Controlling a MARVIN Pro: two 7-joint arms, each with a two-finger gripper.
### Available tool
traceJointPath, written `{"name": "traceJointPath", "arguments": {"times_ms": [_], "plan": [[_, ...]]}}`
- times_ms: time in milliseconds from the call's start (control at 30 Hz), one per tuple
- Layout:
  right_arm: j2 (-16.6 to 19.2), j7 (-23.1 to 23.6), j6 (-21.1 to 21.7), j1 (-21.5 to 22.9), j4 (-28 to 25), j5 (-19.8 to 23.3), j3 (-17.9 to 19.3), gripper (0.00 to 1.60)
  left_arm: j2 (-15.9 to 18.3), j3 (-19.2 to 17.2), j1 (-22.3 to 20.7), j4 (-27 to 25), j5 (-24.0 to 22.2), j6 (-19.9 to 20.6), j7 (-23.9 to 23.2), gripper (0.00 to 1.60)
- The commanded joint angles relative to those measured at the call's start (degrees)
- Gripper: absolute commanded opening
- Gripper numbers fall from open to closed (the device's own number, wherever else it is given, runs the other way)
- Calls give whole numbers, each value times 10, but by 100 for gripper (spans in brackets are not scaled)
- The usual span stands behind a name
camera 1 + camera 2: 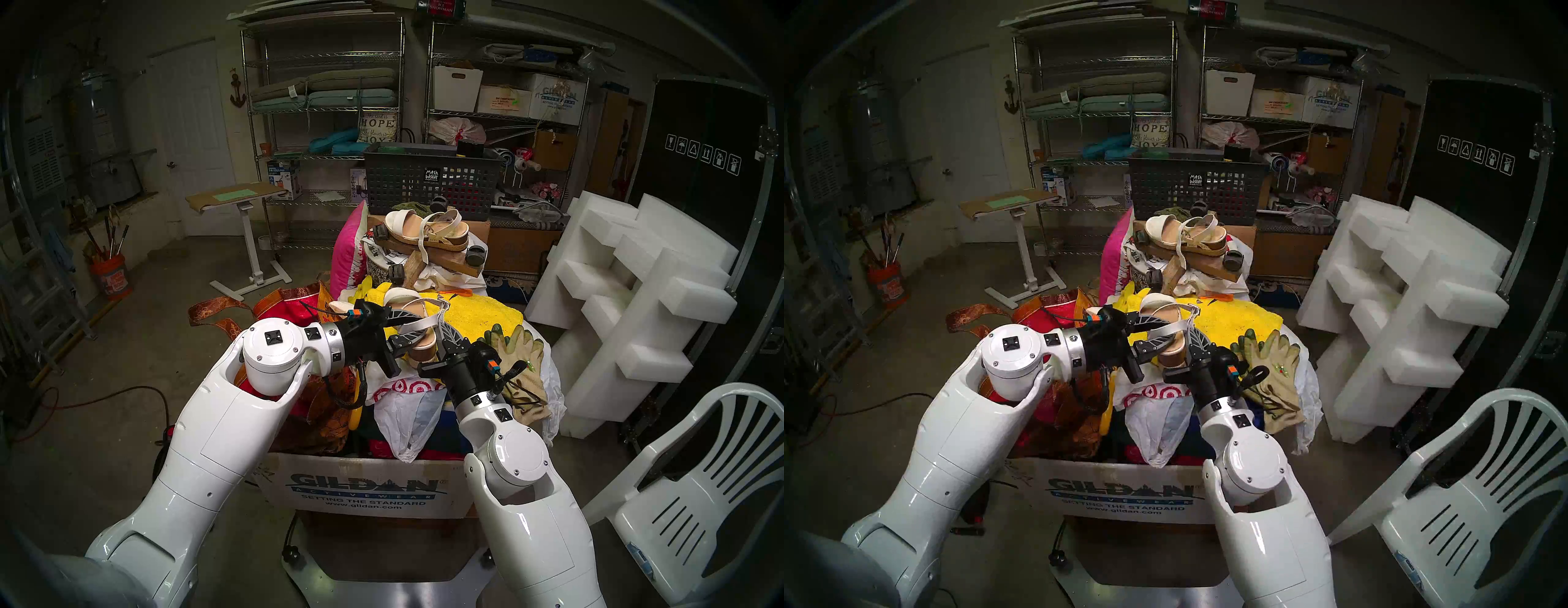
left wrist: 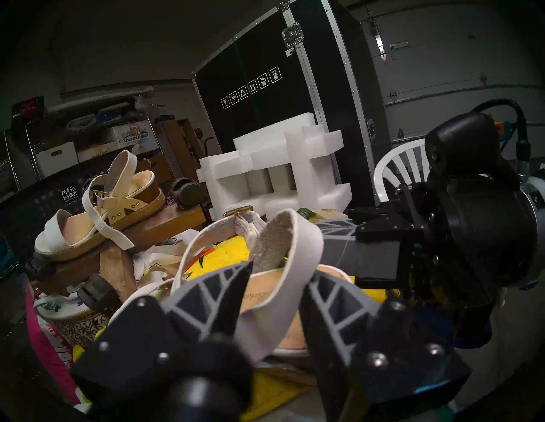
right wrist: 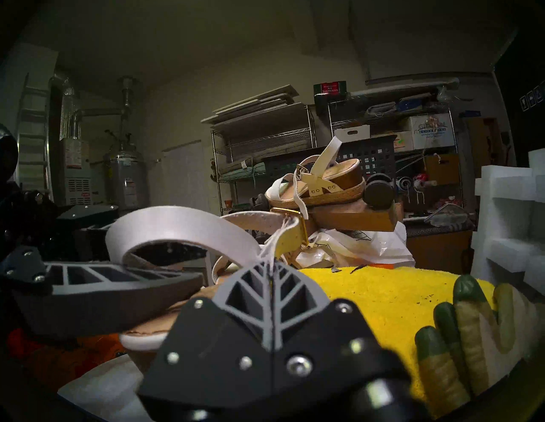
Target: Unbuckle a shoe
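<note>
A: What's piled in the cardboard box (image 1: 365, 488)?
B: A yellow towel (image 1: 483, 316), green-tipped work gloves (image 1: 519, 352) beside it, a plastic bag (image 1: 407, 418).
A: Farther back?
B: A wedge sandal (image 1: 428, 231) on a wooden board (image 1: 445, 261), before a dark mesh basket (image 1: 428, 178). White chair (image 1: 695, 479) at right.

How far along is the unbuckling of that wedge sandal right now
Done: both grippers have the shoe. The right gripper is shut on the elastic tab beside the gold buckle; the left gripper pinches the white strap. Left: the strap looks still threaded through the buckle, so pulling it free remains.
</note>
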Motion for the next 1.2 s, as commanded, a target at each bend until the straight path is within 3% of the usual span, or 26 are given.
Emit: {"name": "traceJointPath", "arguments": {"times_ms": [0,300,567,767,1167], "plan": [[-3,2,-1,8,-9,7,3,0,17,-17,8,-40,-6,15,-5,159],[1,1,1,7,-13,9,9,0,35,-45,36,-93,-25,39,-17,160],[2,5,-2,0,-12,10,9,0,23,-58,-6,-97,-36,59,-26,160],[1,10,-4,-11,-18,9,5,0,-2,-46,-61,-51,-24,74,-29,160],[2,13,-4,-19,-22,8,6,0,-46,-30,-119,31,12,77,-41,160]]}}
